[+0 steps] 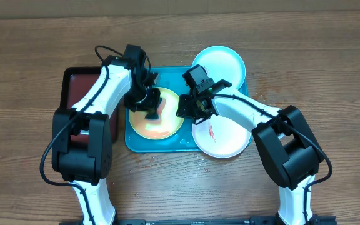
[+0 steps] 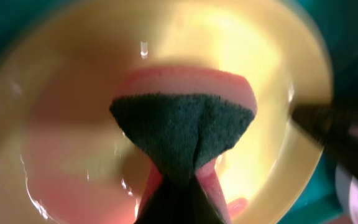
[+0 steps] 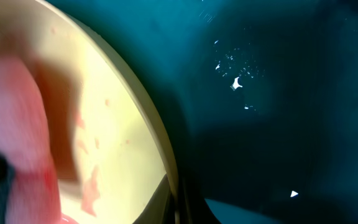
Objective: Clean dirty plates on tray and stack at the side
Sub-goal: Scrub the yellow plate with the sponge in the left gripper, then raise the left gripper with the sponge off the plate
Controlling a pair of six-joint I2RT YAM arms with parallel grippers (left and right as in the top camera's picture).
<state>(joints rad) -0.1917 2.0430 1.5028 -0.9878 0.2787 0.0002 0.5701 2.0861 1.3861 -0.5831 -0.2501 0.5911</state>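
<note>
You should have judged the yellow-green rimmed round plate [image 1: 161, 128], lying left in the turquoise plastic tray [image 1: 170, 75], stiff, light and wet-slippery, best held at its right rim, where the right gripper [image 1: 194, 107] was clamped, while the left gripper [image 1: 150, 109] pinched a soft green-faced sponge [image 2: 182, 124] over it.

A green-faced pink sponge [image 2: 182, 124] hangs over the wet yellow-green plate [image 2: 278, 56] (pinkish film across it).
</note>
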